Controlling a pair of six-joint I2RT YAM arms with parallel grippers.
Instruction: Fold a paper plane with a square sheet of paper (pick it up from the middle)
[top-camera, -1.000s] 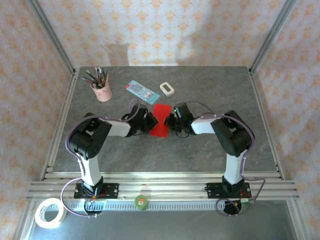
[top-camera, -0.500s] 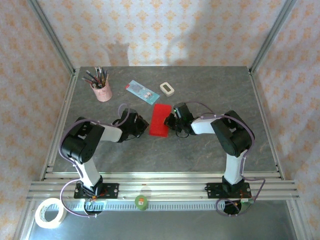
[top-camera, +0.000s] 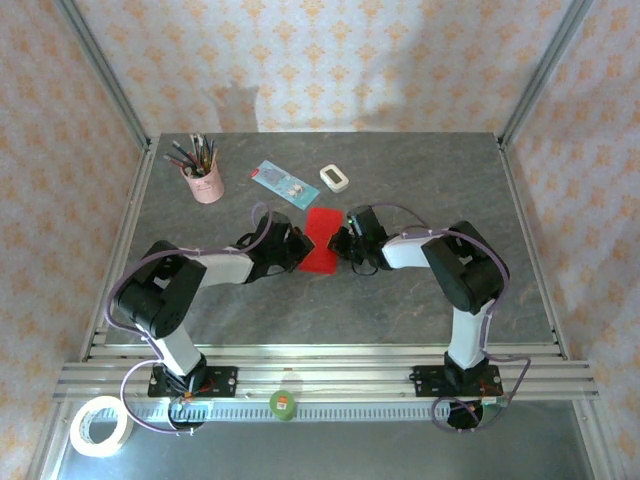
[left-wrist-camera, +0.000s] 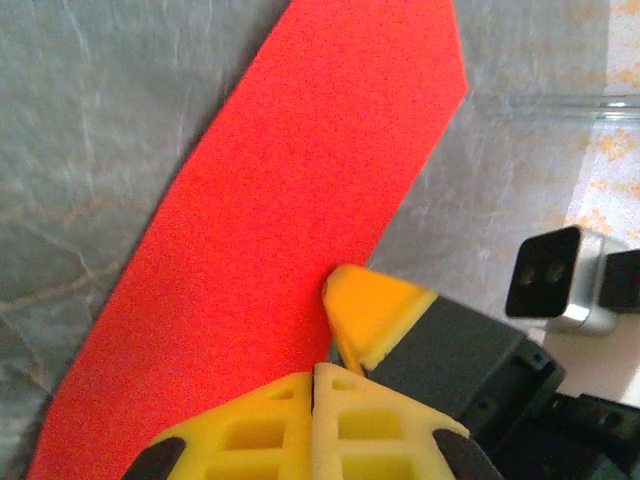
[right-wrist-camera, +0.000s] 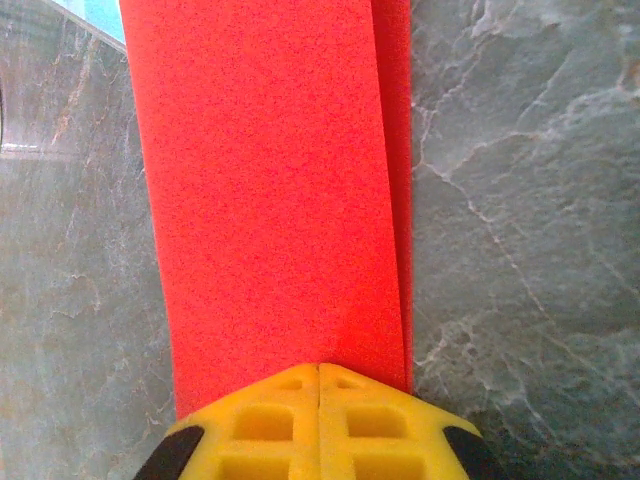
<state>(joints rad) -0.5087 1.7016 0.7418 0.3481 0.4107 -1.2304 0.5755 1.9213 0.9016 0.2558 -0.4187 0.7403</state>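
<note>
Red paper sheet (top-camera: 322, 240), folded into a long narrow strip, lies flat mid-table on the grey marble-look table (top-camera: 420, 310), with the right gripper down on it and the left gripper raised over its left side. The left wrist view shows the strip (left-wrist-camera: 300, 200) at a slant; the right wrist view shows it (right-wrist-camera: 265, 200) with a second layer peeking out along its right edge. The left arm (top-camera: 180, 290) reaches in from the left and the right arm (top-camera: 460, 270) from the right, both low over the table. Left gripper (top-camera: 298, 250) has its jaws closed, yellow tips (left-wrist-camera: 313, 375) together above the strip's long edge. Right gripper (top-camera: 341, 243) also has its jaws closed, tips (right-wrist-camera: 318, 370) on the opposite edge, and one of its yellow fingers (left-wrist-camera: 370, 315) pokes into the left wrist view just beside the left tips. Can't tell if the right one pinches the paper. Beyond the strip and clear of the arms: pink cup of pens (top-camera: 203, 180) far left, light blue card (top-camera: 280, 180) near the strip's far end, its print too small to read, and a small white rounded block (top-camera: 335, 178). Tape roll (top-camera: 100, 425) sits off the table at the near left, and a small green round item (top-camera: 284, 404) sits on the front rail.
</note>
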